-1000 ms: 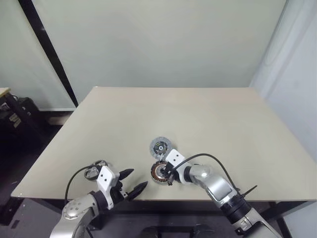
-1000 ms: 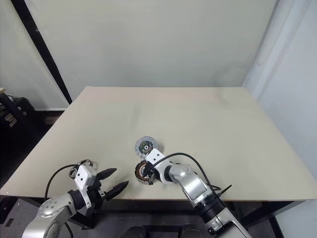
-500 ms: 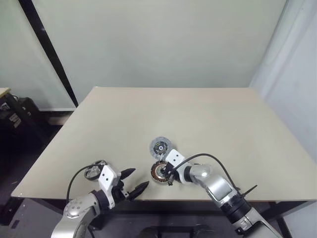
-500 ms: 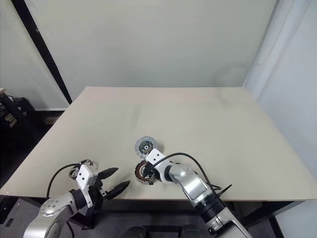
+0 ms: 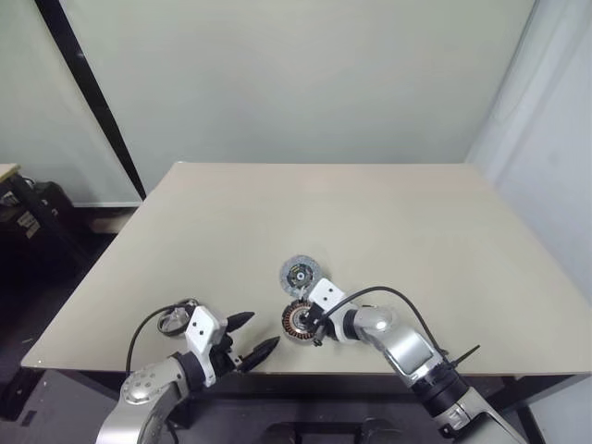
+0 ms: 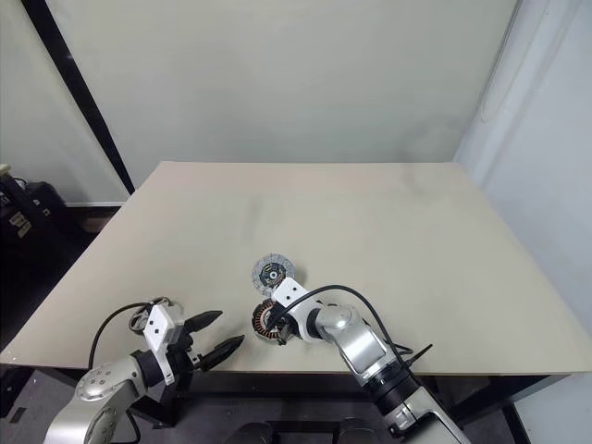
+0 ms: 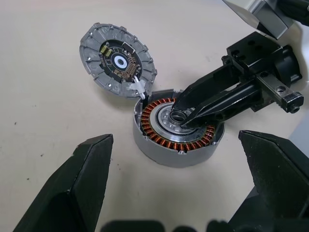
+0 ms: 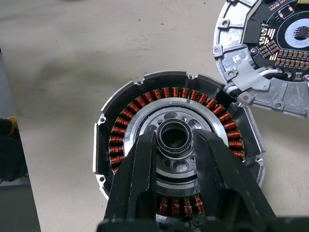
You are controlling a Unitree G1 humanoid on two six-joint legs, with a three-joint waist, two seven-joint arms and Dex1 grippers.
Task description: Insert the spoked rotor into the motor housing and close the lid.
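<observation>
Motor housing is open, without the rotor, silvery hub ring at centre, copper windings ringing it all round. My right gripper has its two black fingers pinched on that central hub, narrow gap, one finger each side, reaching in over the housing rim from the near right. Housing rests on the tabletop close to the near edge, roughly mid-width, a bit left of centre. Lid is flipped open, lying tilted, near edge raised at the housing rim, just beyond the housing toward the far edge, circuit-board face up, joined to the housing rim by a small white hinge piece. I see the lid touching the housing only at that hinge. My left gripper hovers at the near edge toward the near-left corner, jaws spread wide, holding nothing, tips aimed across at the housing but well apart from it. The spoked rotor lies on the tabletop just behind the left gripper, near the left edge. Black cable arcs over my right wrist.
</observation>
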